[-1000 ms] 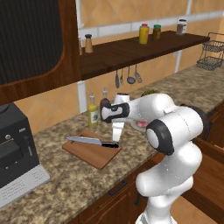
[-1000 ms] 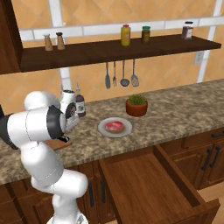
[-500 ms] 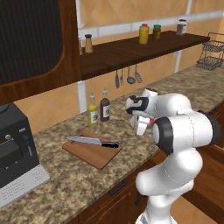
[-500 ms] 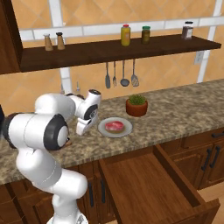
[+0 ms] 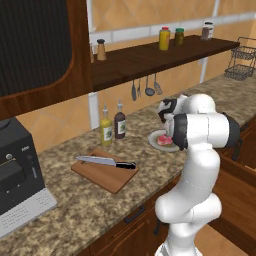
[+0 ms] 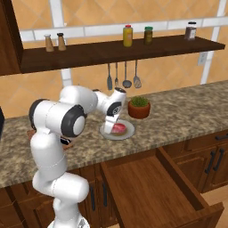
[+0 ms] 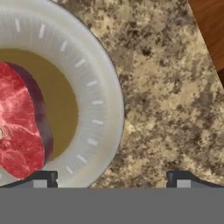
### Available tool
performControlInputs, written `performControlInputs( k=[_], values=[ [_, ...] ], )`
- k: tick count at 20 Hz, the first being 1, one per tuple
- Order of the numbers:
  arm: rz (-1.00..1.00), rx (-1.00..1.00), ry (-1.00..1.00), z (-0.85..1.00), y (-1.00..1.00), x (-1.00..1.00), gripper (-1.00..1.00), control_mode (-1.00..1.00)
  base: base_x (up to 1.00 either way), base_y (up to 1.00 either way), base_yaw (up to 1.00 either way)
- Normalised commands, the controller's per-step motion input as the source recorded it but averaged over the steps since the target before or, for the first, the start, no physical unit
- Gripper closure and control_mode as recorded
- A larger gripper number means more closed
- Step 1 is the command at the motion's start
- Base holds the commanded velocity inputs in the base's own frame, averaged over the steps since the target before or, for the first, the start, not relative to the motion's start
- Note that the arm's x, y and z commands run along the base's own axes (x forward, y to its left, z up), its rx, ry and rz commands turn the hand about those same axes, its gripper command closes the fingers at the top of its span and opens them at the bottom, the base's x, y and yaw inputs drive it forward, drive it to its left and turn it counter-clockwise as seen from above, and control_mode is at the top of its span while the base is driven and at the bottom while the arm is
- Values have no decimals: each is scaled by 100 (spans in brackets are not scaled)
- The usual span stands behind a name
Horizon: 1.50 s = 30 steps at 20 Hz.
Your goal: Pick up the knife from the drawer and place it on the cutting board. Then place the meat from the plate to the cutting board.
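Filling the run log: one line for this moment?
knife: on cutting board | meat: on plate | tool: open, over plate rim | drawer: open

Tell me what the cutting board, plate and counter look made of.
Cutting board: light-brown wood, matte. Plate: pale grey-white, smooth, probably ceramic, with small rim ticks. Counter: speckled brown stone, granite-like.

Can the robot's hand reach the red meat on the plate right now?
Probably yes. The open hand hangs just above the round pale plate, with nothing between it and the red-pink marbled steak. It sits a bit off to the side, over the plate's rim, so it likely needs a small shift first.
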Motion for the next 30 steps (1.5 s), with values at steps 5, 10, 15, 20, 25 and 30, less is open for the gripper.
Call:
performControlInputs(
  k=[5, 10, 15, 20, 25, 30],
  values=[
    [44, 0, -23, -2, 7, 5, -100, -100, 0, 0, 0],
    [17, -3, -19, -42, 51, 18, -100, -100, 0, 0, 0],
    [2, -4, -16, -28, 15, 13, -100, -100, 0, 0, 0],
    [0, 0, -4, -24, 0, 0, -100, -100, 0, 0, 0],
    [3, 0, -1, -17, -7, 18, -100, -100, 0, 0, 0],
    [6, 0, -3, 60, -16, 25, -100, -100, 0, 0, 0]
  ],
)
